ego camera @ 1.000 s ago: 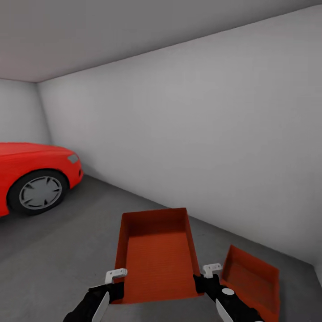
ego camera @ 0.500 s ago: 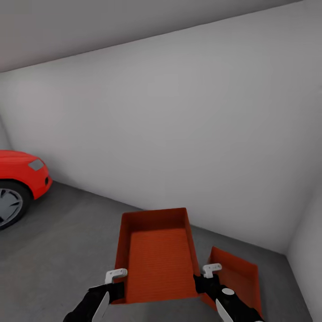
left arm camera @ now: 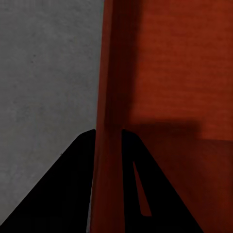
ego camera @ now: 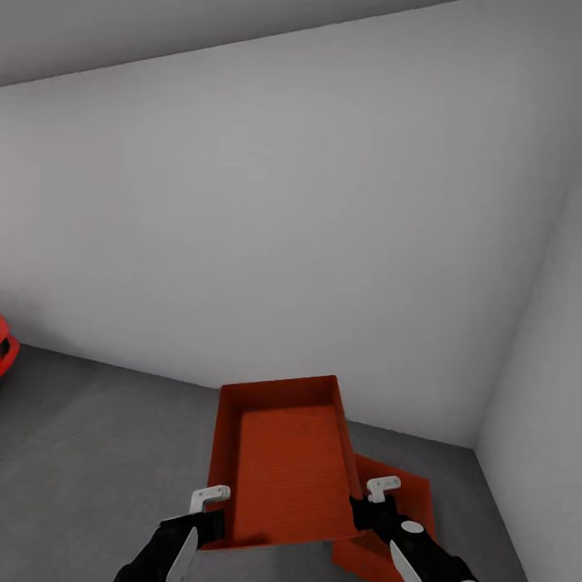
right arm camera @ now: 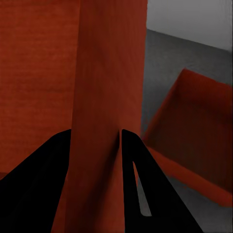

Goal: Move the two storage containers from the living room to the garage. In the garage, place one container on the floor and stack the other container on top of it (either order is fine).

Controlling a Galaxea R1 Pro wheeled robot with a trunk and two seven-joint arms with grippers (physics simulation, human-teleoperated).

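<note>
I hold an orange-red storage container (ego camera: 283, 465) level in front of me, above the floor (ego camera: 89, 453) of the garage. My left gripper (ego camera: 212, 517) is shut on its left wall (left arm camera: 109, 145), and my right gripper (ego camera: 362, 509) is shut on its right wall (right arm camera: 104, 145). The second storage container (ego camera: 400, 505) lies on the dark grey floor below and to the right, partly hidden by the held one and my right arm. In the right wrist view it shows as an orange bin (right arm camera: 194, 131) on the floor beside the gripped wall.
A white wall (ego camera: 267, 242) stands close ahead and a second white wall (ego camera: 541, 404) meets it in a corner at the right. A sliver of the red car (ego camera: 4, 352) shows at the left edge. Open grey floor lies to the left.
The view has swung right: the car has slid almost out at the left and the room's right corner has come in. The floor container now sits closer under the held one.
</note>
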